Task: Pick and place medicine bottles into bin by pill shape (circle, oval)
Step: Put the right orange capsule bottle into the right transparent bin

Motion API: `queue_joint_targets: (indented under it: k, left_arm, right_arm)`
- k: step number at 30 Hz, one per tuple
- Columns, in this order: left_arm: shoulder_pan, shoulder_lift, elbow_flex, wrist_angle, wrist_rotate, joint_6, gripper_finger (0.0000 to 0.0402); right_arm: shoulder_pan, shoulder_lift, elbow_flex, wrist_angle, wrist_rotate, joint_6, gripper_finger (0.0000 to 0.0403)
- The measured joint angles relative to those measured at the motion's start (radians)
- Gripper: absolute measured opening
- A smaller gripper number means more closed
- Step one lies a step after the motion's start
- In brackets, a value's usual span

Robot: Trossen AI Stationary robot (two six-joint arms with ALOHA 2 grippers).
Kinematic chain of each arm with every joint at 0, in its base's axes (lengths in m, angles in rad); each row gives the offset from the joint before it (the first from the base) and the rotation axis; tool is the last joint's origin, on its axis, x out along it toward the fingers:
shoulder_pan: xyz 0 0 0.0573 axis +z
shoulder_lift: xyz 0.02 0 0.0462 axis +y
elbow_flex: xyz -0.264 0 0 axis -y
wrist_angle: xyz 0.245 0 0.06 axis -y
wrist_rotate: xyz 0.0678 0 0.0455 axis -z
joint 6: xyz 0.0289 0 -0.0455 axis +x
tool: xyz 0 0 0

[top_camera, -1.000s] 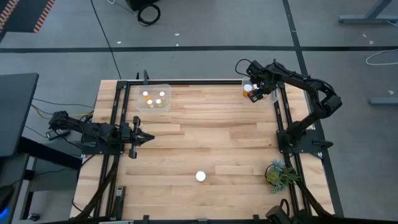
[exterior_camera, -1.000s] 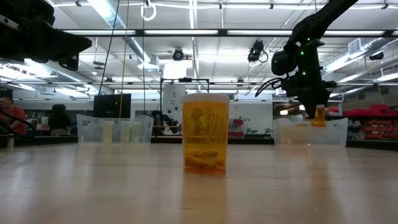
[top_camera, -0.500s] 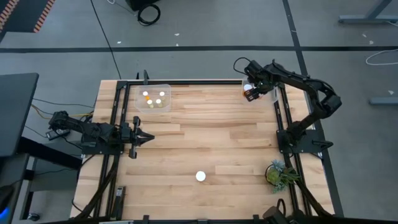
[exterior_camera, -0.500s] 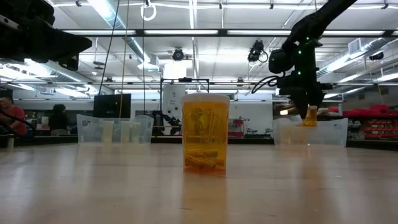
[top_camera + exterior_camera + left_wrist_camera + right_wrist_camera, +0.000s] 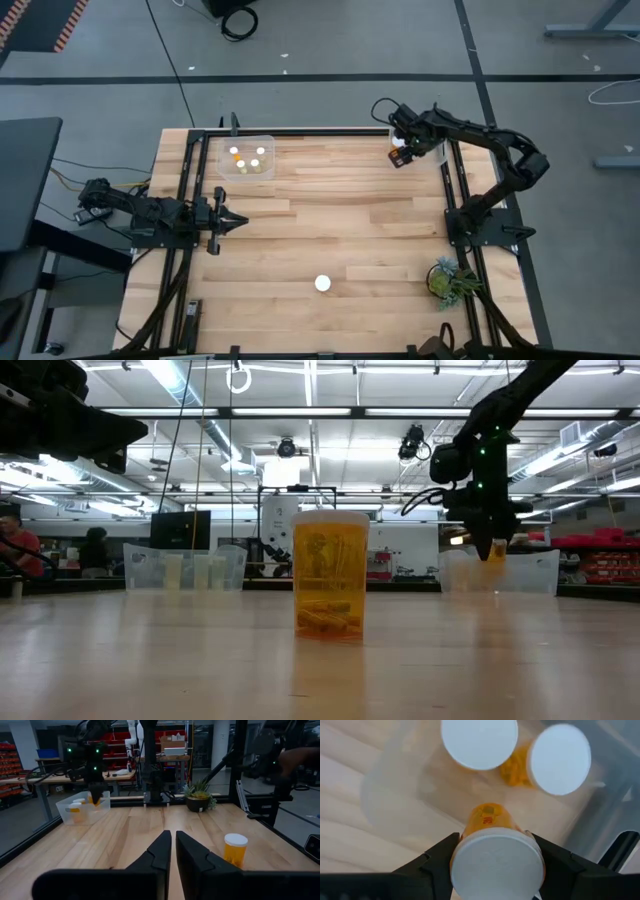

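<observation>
1. Evidently the left gripper (image 5: 238,221) waited off duty at the table's (image 5: 330,230) nine o'clock edge, its fingers (image 5: 160,852) drawn together with nothing between them, pointing toward three o'clock and clear of the work.

2. Up at about eleven o'clock stood the left bin (image 5: 246,157), a clear tub with white-capped bottles already sorted into it; they were grouped there, I judge, because they share one pill shape.

3. At six o'clock, near the front edge and well apart from both bins and both arms, one medicine bottle (image 5: 322,283) stood upright and untouched, amber with its white cap on top (image 5: 330,573); pills lay in its bottom. It looked to be the last one waiting on the open wood.

4. Over at one o'clock the right gripper (image 5: 401,152) hung above the right bin (image 5: 500,572), clamped on a held bottle (image 5: 496,857) by its capped end, the amber body hanging down toward the bin's inside. It was held that way, I judge, so that letting go would drop it straight among the two capped bottles (image 5: 479,742) standing below.

5. A green plant (image 5: 446,279) sat at about four o'clock, out of the way.
</observation>
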Motion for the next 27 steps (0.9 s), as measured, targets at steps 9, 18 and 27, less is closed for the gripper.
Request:
queue_joint_targets:
  k: [9,18,27]
  left_arm:
    - [0.0,0.0,0.0,0.0,0.0,0.0,0.0024]
    - [0.0,0.0,0.0,0.0,0.0,0.0,0.0035]
    - [0.0,0.0,0.0,0.0,0.0,0.0,0.0026]
  right_arm:
    - [-0.008,0.0,-0.013,0.039,-0.024,-0.006,0.0227]
    - [-0.024,0.0,-0.014,0.074,-0.045,-0.019,0.0227]
    - [-0.079,0.0,-0.079,0.094,-0.056,-0.031,0.0227]
